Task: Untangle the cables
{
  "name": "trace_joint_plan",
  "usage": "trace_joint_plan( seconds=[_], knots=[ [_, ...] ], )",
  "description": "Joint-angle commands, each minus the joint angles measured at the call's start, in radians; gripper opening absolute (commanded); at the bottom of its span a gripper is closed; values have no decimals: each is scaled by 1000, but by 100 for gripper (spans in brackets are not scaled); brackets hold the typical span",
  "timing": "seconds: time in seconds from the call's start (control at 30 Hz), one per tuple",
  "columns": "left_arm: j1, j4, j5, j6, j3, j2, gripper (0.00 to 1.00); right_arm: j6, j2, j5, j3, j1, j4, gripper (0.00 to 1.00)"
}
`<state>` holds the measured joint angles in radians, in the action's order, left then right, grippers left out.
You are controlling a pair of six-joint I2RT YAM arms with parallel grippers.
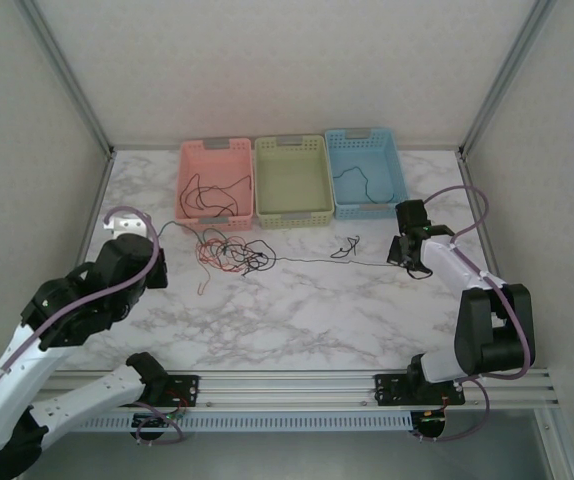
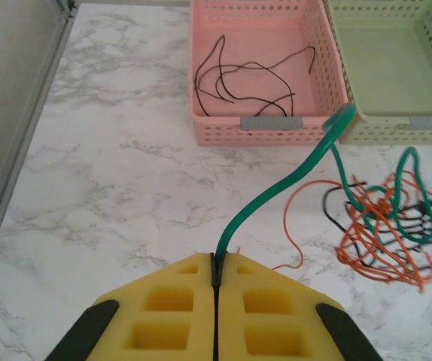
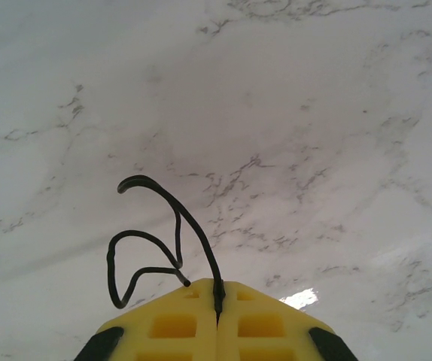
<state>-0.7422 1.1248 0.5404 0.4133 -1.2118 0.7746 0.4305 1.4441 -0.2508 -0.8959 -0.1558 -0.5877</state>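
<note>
Two claws each hold one thin wire. They sit well apart, one on each side of the messy bunch. I think that is so each wire can be pulled out of the knot, away from the rest.

The bunch of cables [image 1: 229, 255] lies on the table [image 1: 307, 320], left of the middle, just on the near side of the pink basket [image 1: 184, 190]. It is a heap of orange, black and green loops.

The left claw [image 2: 216, 259] is squeezed tight on the green cable [image 2: 276, 192]. Its two yellow fingers [image 2: 167, 301] press together with the wire pinched in the crack. From there the green cable curves far and right, then dips into the bunch.

The right claw [image 3: 218, 287] is on the right side of the table. It is pressed tight on the black cable [image 3: 172, 218], whose loose end curls in a small loop past the fingertips. From above, a thin black line runs from this claw left to the bunch, almost straight.

Three baskets stand in a row at the far side. The pink one has some black wires in it, the green basket [image 1: 292, 218] looks bare, and the blue basket [image 1: 367, 210] has a dark wire. I think freed wires go there.
</note>
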Motion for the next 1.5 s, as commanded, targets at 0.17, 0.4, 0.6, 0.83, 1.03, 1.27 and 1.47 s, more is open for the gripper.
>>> trace_joint_plan(
  seconds=[0.17, 0.4, 0.6, 0.83, 1.03, 1.27, 1.47],
  knots=[
    [10, -131, -171, -13, 138, 4, 0, 9, -22, 80, -16, -33, -31, 1],
    [10, -162, -251, -21, 165, 57, 0, 14, -115, 49, 5, -43, -84, 46],
    [9, -185, -339, -16, 183, 95, 0, 10, -152, 114, -50, -68, -80, 53],
    [-44, -243, -380, 45, 228, 170, 0, -23, 42, 189, -191, -146, -35, 50],
    [-84, -326, -375, 83, 289, 235, 0, -12, 210, 177, -295, -170, -3, 51],
    [-93, -373, -365, 94, 332, 251, 0, -10, 371, 161, -392, -182, 5, 51],
    [-94, -400, -376, 97, 351, 269, 0, -9, 445, 168, -438, -182, 11, 45]
  ],
)
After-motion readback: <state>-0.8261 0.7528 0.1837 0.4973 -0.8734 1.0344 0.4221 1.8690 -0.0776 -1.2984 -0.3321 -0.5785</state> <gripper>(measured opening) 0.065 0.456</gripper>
